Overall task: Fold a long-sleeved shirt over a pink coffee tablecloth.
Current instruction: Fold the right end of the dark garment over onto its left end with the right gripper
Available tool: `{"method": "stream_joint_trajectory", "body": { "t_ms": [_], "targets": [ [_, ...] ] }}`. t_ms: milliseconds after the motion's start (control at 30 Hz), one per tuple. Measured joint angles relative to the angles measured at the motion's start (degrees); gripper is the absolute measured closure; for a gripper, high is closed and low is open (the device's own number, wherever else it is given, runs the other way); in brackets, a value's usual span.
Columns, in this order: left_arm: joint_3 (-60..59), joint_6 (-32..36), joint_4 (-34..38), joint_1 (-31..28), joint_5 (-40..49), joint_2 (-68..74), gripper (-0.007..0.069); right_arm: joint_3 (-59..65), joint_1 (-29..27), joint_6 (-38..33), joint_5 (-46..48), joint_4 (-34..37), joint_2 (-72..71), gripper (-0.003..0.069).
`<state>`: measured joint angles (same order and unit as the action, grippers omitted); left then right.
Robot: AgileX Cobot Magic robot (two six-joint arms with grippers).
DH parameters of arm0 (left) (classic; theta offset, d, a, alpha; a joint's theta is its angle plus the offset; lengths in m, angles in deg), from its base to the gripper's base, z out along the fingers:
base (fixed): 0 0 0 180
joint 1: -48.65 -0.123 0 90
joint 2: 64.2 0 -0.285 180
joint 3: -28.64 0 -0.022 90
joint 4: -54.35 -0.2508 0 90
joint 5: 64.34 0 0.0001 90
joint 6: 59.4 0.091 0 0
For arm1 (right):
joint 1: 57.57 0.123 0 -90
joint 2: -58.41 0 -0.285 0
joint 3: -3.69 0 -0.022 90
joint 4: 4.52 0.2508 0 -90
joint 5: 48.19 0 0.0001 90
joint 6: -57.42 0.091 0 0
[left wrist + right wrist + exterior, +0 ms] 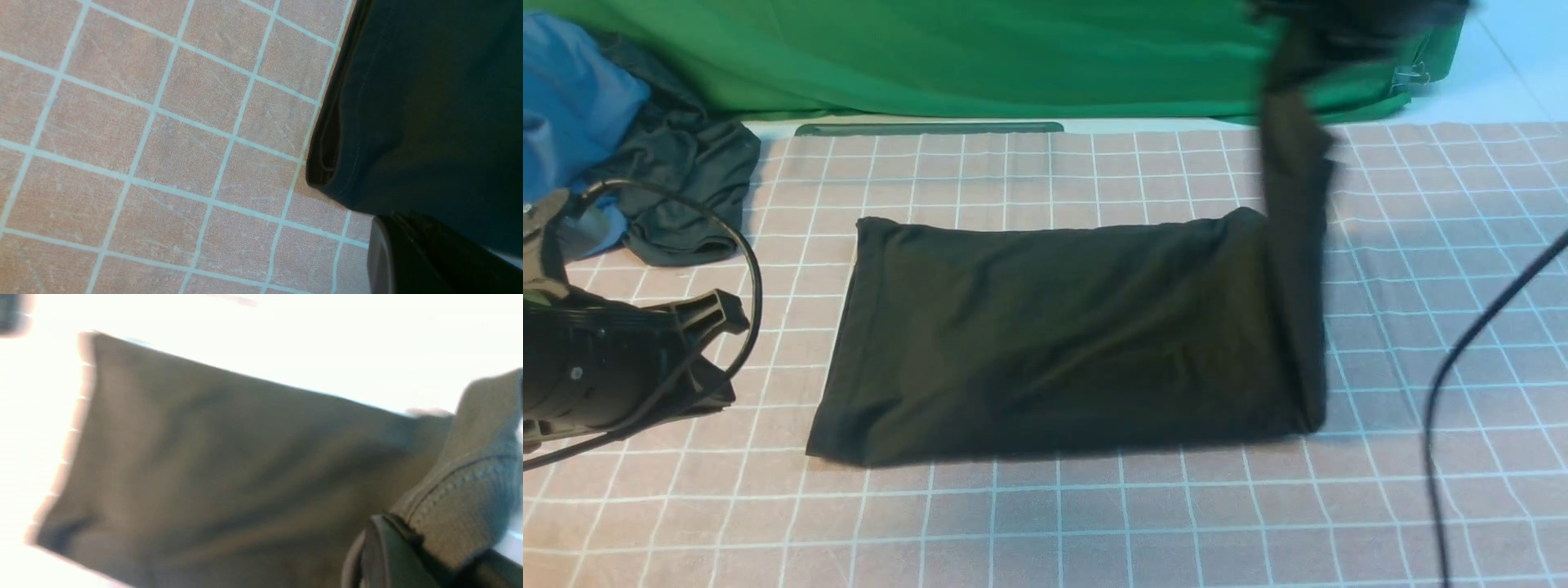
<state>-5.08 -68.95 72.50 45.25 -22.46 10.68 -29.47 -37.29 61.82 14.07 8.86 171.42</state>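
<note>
The shirt (1062, 335) is black, folded into a flat rectangle in the middle of the pink tablecloth (1094, 523), no print showing. Its right edge is pulled up in a tall strip toward the right gripper (1356, 16), which is blurry at the top of the front view; the right wrist view shows it pinching a stitched hem. Left gripper (711, 351) sits low by the shirt's left side, shut, holding nothing. Behind: one green cloth (972, 57), one dark bundle (686, 188), one blue garment (572, 106).
</note>
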Motion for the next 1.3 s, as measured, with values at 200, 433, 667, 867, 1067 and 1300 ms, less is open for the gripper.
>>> {"method": "stream_joint_trajectory", "body": {
  "t_ms": [200,433,667,867,1067,1300],
  "targets": [
    [0.00,2.73,3.27,0.00,-0.07,0.00,0.0591,-0.08,8.48,2.00,-6.76,4.40,3.39,0.0539],
    [0.00,2.89,3.56,0.00,-0.12,0.00,0.0591,-0.08,14.88,3.79,-14.12,5.96,8.14,0.0539],
    [0.00,3.76,3.62,0.00,-0.12,0.00,0.0591,-0.08,19.47,4.43,-22.78,9.55,14.10,0.0539],
    [0.00,4.17,3.67,0.00,-0.76,0.00,0.0591,-0.08,22.08,4.43,-28.64,11.41,18.80,0.0539],
    [0.00,4.23,3.71,0.00,-1.12,0.00,0.0591,-0.08,24.37,4.43,-34.66,12.02,23.27,0.0539],
    [0.00,4.23,3.71,0.00,-1.16,0.00,0.0591,-0.08,25.18,4.43,-38.74,12.49,26.29,0.0372]
  ]
}}
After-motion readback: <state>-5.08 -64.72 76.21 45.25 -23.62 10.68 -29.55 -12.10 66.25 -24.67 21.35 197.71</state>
